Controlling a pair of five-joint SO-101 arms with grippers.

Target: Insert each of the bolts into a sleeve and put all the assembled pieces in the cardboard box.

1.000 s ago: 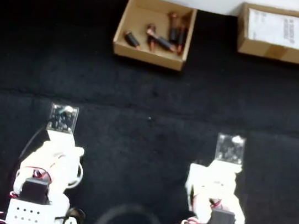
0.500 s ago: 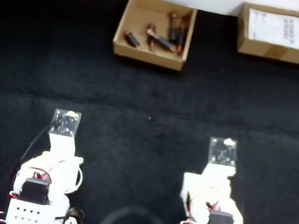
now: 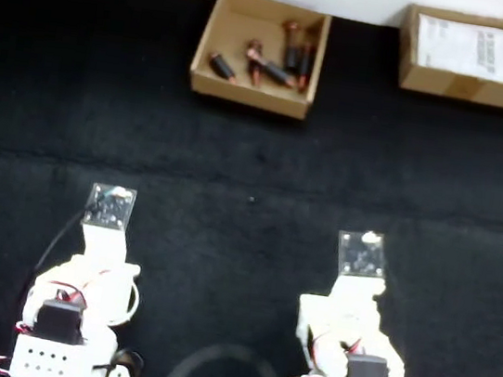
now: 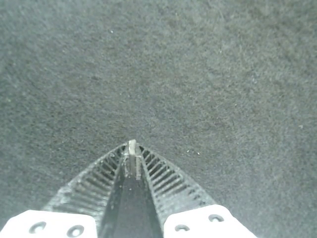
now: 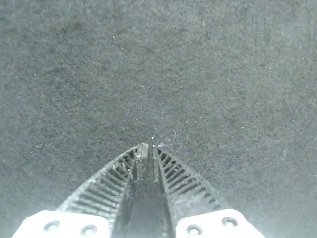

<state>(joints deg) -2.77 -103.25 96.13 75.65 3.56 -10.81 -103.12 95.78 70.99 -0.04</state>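
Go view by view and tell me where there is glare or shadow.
High view: the paper in the right-hand box glares white; the black cloth shows no clear shadows; the bolts in the cardboard box are lit plainly. Left wrist view: even light, a bright glint at the left gripper tip. Right wrist view: even light, a duller glint at the right gripper.

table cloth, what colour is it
Black: the cloth is plain, with no pattern. It shows best in the high view.
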